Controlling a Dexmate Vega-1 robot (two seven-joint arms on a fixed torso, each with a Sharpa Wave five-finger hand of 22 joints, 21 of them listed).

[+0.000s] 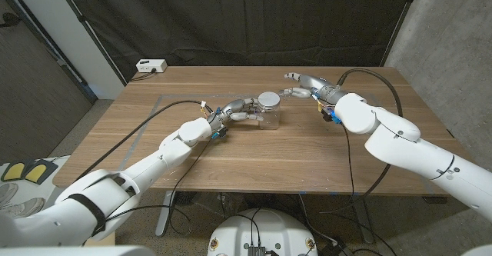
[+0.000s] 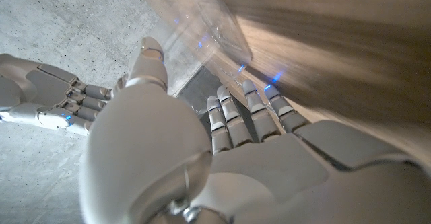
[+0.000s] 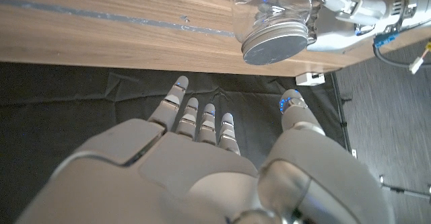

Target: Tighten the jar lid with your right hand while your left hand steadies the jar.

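The jar (image 2: pixel 215 29) is blurred and cut off in the left wrist view.

A robotics lab: black curtain (image 1: pixel 231 18) backdrop and bare concrete wall (image 1: pixel 453 33) beyond the wooden tabletop (image 1: pixel 254 148); cables (image 1: pixel 154 118) trailing.

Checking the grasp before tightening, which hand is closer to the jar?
Left. The left hand holds the jar at its side; the right hand is open, apart beyond the lid.
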